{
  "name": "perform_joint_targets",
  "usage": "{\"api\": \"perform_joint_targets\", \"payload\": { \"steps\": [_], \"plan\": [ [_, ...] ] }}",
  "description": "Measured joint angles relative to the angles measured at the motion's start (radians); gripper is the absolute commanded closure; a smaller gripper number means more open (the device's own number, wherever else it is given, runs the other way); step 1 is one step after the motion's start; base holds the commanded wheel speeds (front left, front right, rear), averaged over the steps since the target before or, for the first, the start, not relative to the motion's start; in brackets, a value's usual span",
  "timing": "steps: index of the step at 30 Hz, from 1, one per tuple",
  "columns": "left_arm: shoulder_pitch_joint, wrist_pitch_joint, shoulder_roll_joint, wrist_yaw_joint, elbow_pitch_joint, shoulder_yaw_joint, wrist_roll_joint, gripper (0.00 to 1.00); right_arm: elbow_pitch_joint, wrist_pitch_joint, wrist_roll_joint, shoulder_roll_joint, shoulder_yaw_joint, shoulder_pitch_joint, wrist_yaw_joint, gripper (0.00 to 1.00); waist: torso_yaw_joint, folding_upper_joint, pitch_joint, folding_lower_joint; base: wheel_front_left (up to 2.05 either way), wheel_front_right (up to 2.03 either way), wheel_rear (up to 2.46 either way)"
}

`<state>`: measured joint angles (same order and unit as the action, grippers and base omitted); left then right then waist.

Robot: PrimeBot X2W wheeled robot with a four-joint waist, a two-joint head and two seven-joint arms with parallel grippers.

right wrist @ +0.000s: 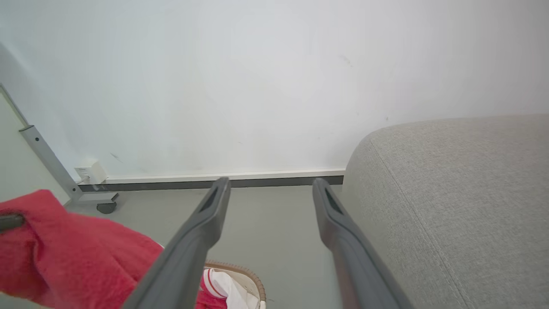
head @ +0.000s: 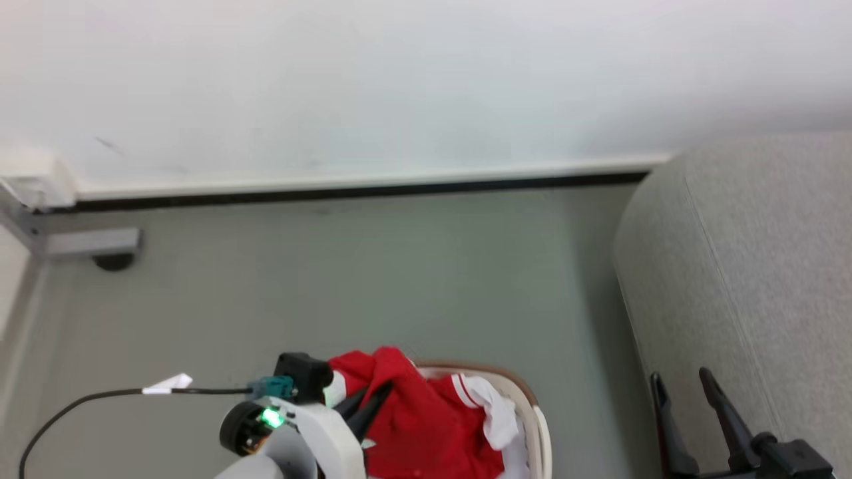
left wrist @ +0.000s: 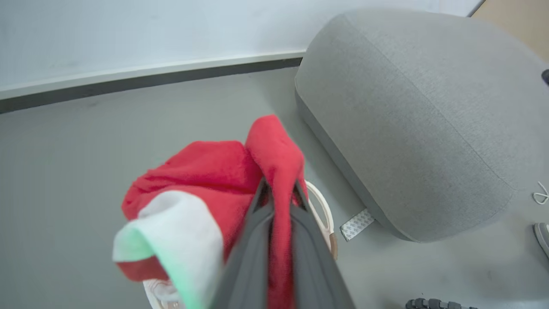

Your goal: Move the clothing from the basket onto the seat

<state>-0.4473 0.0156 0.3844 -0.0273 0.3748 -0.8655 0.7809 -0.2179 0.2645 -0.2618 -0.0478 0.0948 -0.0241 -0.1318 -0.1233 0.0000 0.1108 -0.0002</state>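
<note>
Currently, red clothing is clamped in the left pincer over the basket; the right pincer is held wide and empty beside the seat.

A sparse indoor room, half home and half test space: plain white wall, grey floor, a grey fabric sofa and a laundry basket (homely touches), plus a metal frame leg on a caster by the wall.

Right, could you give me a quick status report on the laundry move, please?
Left gripper shut on clothing, held over basket. Right gripper open, empty, by seat. Part of the basket and bare floor between.
</note>
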Motion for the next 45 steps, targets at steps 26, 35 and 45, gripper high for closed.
{"api": "perform_joint_targets", "payload": {
  "steps": [26,35,45],
  "plan": [
    [0.006,-0.113,0.127,0.16,-0.422,0.07,0.028,1.0,0.007,0.0,0.04,-0.087,0.281,-0.049,0.0,0.0,0.031,0.0,-0.14,0.0001,0.0,0.0,0.0],
    [0.001,-0.138,0.105,0.142,-0.449,0.016,0.006,1.0,-0.075,-0.052,-0.134,-0.244,0.658,-0.299,0.0,0.0,0.026,0.0,-0.136,0.0001,0.0,0.0,0.0],
    [-0.026,-0.159,0.038,0.108,-0.463,-0.054,-0.016,1.0,-0.169,-0.076,-0.297,-0.241,0.918,-0.51,0.0,0.0,0.052,0.0,-0.137,0.0002,0.0,0.0,0.0]
  ]
}}
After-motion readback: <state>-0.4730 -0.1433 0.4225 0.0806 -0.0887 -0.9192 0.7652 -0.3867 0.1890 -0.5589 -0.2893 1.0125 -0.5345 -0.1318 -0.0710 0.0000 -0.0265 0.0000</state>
